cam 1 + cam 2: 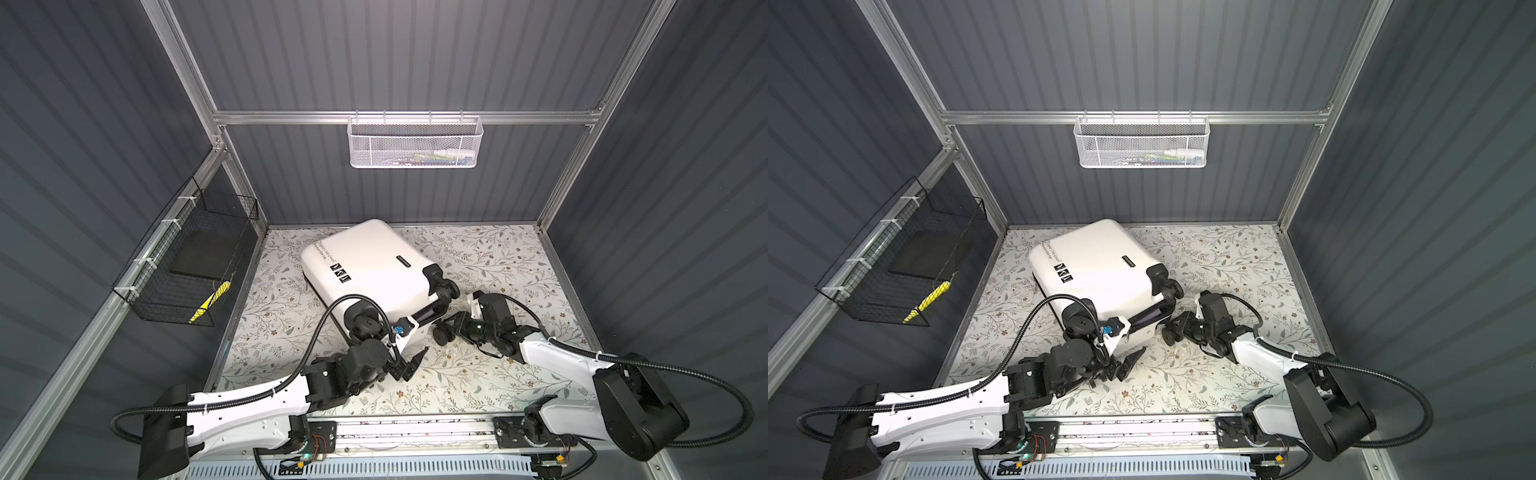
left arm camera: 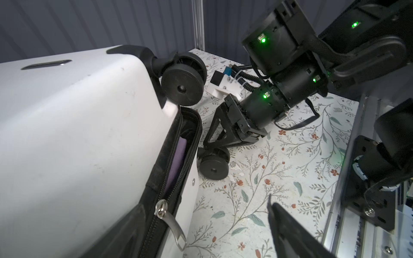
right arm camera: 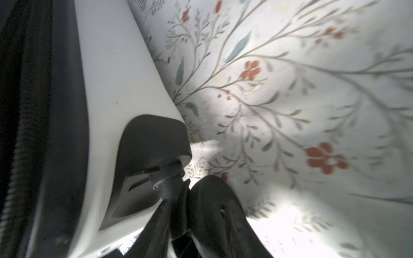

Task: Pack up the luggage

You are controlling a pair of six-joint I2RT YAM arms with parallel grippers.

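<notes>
Floral-patterned bench [image 1: 478, 382]: one item.
White luggage [image 1: 365, 266] lies on its side, toward 11 o'clock of centre.

The left arm [image 1: 249, 401] reaches in low from the near edge with its wrist bent. The left claw [image 1: 409, 365] points toward the middle, jaws spread wide and empty. The right arm [image 1: 557, 353] stretches inward and lies low. The right claw [image 2: 210, 144] tilts down, jaws narrowed around a wheel [image 2: 213, 166].

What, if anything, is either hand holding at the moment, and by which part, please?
The right hand grips the luggage by the fork of its lower spinner wheel; the left hand is open and empty.
</notes>
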